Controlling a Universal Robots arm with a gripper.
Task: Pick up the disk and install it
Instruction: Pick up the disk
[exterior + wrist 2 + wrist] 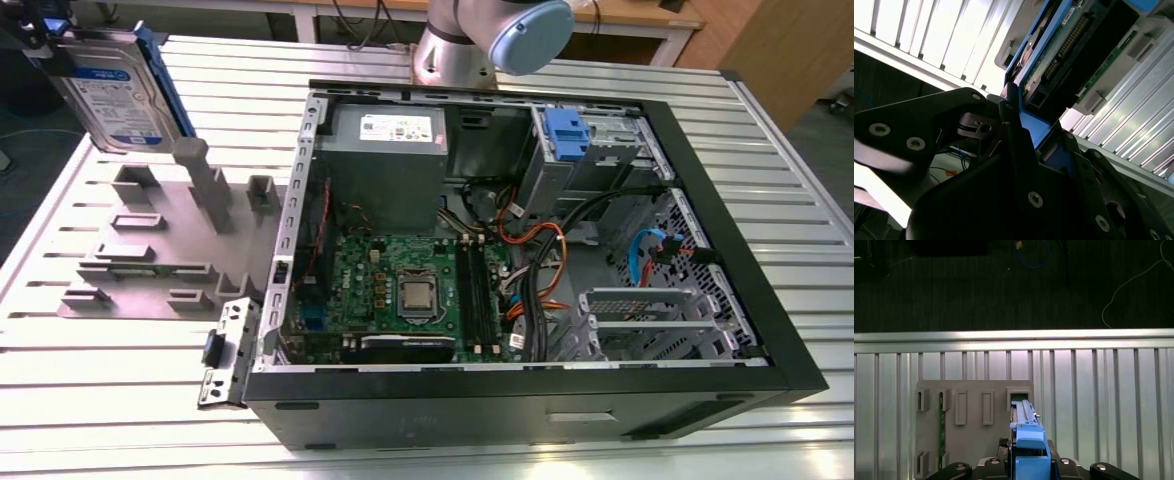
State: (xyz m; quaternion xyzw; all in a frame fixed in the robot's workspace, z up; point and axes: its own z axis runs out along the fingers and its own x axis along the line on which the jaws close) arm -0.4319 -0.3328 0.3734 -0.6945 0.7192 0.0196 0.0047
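Observation:
The disk [118,88], a silver drive with a blue-and-white label and a blue carrier frame, stands on edge at the far left in the exterior view, just over the tall posts of a grey fixture [160,240]. My gripper [51,40] is shut on the disk's upper end. In the second wrist view the black fingers [1014,130] clamp the blue frame, and the disk's [1074,50] connector side shows beyond them. In the first wrist view the disk [1026,437] runs from the gripper [1026,467] toward a slot in the fixture [974,440]. Whether the disk touches the slot I cannot tell.
An open computer case [747,290] lies on the slatted metal table [787,130], with the motherboard, cables and a grey power supply box [387,150] inside. A small blue clip [567,135] sits at the drive bay. The arm's base [474,45] stands behind the case.

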